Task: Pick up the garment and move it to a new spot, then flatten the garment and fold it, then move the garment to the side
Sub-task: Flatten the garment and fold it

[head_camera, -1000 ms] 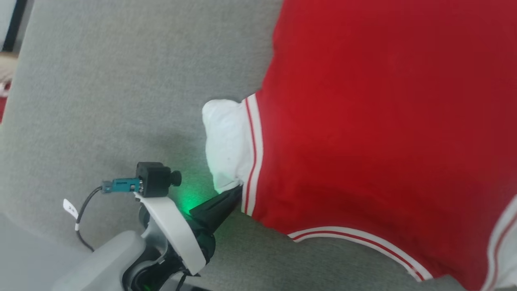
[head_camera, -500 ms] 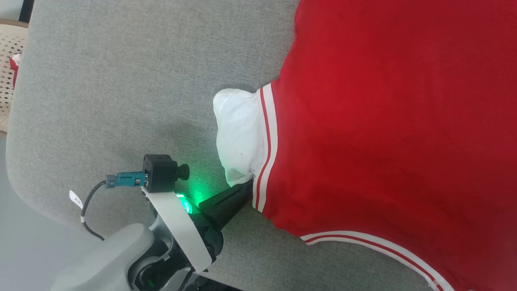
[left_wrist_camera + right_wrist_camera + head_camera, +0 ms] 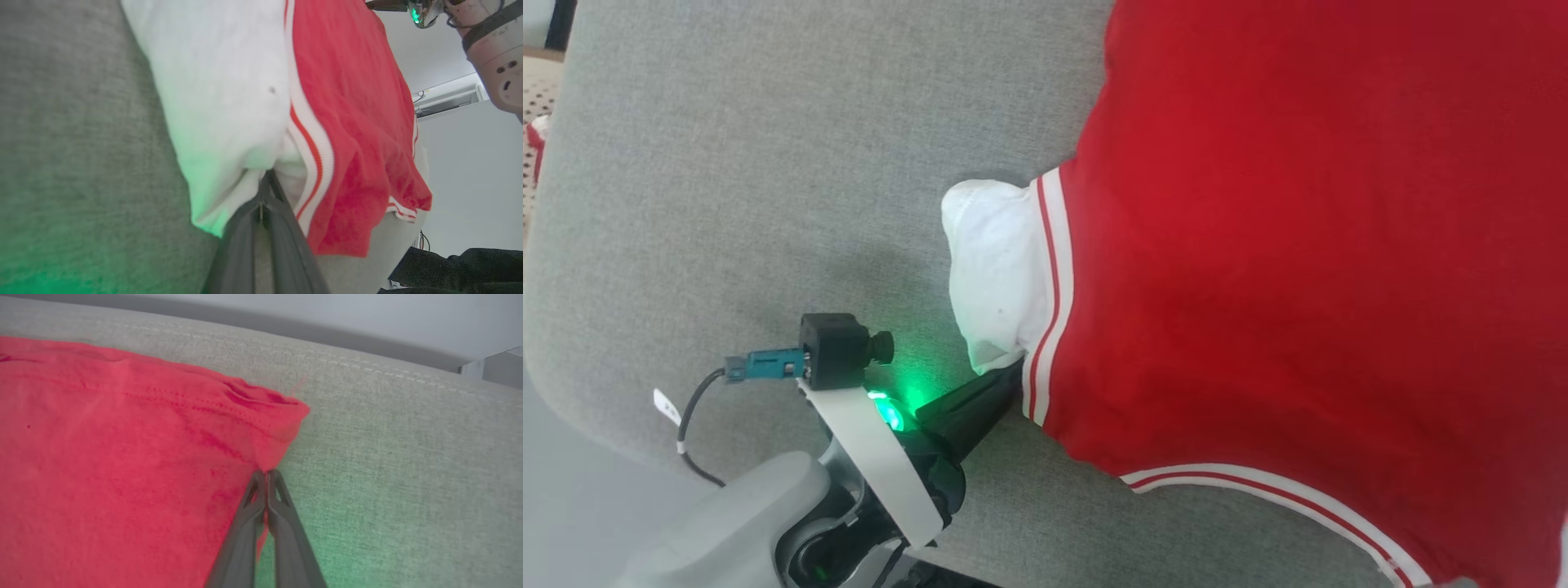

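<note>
The garment (image 3: 1298,269), red with a white sleeve and red-and-white striped trim, lies spread over a grey cushioned surface (image 3: 752,180). At the lower left of the head view, my left gripper (image 3: 1014,369) is shut on the garment where the white sleeve meets the striped trim. The left wrist view shows the same grip, with the gripper (image 3: 265,179) pinching the white cloth of the garment (image 3: 347,102). In the right wrist view my right gripper (image 3: 267,473) is shut on a red hemmed corner of the garment (image 3: 122,457).
The grey cushion's rounded edge (image 3: 572,408) runs down the left of the head view, with pale floor beyond it. A perforated cream object (image 3: 535,106) sits past that edge. The cushion's stitched far edge (image 3: 367,367) shows in the right wrist view.
The head view has shifted a little, so the camera has moved. The left gripper has kept its grip at the sleeve throughout.
</note>
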Tool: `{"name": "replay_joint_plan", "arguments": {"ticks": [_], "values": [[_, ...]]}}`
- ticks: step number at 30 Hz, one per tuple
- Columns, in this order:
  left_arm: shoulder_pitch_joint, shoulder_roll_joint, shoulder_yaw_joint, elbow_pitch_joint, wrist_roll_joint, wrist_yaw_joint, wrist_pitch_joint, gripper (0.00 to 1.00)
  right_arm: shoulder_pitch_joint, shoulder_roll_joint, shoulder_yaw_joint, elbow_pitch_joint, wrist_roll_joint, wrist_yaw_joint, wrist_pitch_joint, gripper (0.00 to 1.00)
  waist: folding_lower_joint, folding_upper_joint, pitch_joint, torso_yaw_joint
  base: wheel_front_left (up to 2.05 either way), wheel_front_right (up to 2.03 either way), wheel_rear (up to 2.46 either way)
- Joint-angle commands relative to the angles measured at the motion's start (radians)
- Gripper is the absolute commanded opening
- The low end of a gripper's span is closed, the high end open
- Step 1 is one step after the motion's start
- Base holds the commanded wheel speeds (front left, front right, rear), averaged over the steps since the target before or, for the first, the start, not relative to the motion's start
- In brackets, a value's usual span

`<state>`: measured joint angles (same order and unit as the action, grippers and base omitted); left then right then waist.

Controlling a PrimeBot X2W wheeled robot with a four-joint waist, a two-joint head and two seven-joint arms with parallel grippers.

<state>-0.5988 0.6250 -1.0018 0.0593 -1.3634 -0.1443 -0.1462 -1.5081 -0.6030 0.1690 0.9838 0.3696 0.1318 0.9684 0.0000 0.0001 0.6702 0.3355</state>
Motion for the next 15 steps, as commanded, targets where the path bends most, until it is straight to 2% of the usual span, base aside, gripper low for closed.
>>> {"name": "replay_joint_plan", "arguments": {"ticks": [1, 5, 8, 11, 12, 15], "values": [[0.000, -0.011, -0.013, 0.078, -0.016, 0.026, -0.005, 0.00, 0.041, -0.007, 0.014, 0.000, 0.007, -0.002, -0.003, 0.00, 0.0000, -0.0001, -0.013, -0.011, 0.00, 0.00, 0.00], [0.020, 0.020, -0.010, 0.088, -0.030, 0.026, -0.040, 0.00, 0.085, -0.006, 0.058, -0.078, 0.060, -0.002, -0.028, 0.00, 0.0000, -0.0001, -0.059, -0.042, 0.00, 0.00, 0.00], [0.039, 0.046, -0.007, 0.095, -0.043, 0.026, -0.059, 0.00, 0.148, -0.035, 0.116, -0.162, 0.128, -0.002, -0.027, 0.00, 0.0000, -0.0001, -0.104, -0.072, 0.00, 0.00, 0.00], [0.062, 0.063, -0.003, 0.094, -0.049, 0.024, -0.072, 0.00, 0.224, -0.089, 0.170, -0.263, 0.211, -0.002, -0.030, 0.00, 0.0000, -0.0001, -0.152, -0.103, 0.00, 0.00, 0.00], [0.079, 0.070, -0.002, 0.093, -0.058, 0.021, -0.080, 0.00, 0.289, -0.130, 0.197, -0.335, 0.276, -0.002, -0.034, 0.00, 0.0000, -0.0001, -0.184, -0.122, 0.00, 0.00, 0.00], [0.099, 0.081, 0.003, 0.093, -0.074, 0.017, -0.087, 0.00, 0.402, -0.197, 0.209, -0.449, 0.384, -0.002, -0.031, 0.00, 0.0000, -0.0001, -0.226, -0.148, 0.00, 0.00, 0.00]]}}
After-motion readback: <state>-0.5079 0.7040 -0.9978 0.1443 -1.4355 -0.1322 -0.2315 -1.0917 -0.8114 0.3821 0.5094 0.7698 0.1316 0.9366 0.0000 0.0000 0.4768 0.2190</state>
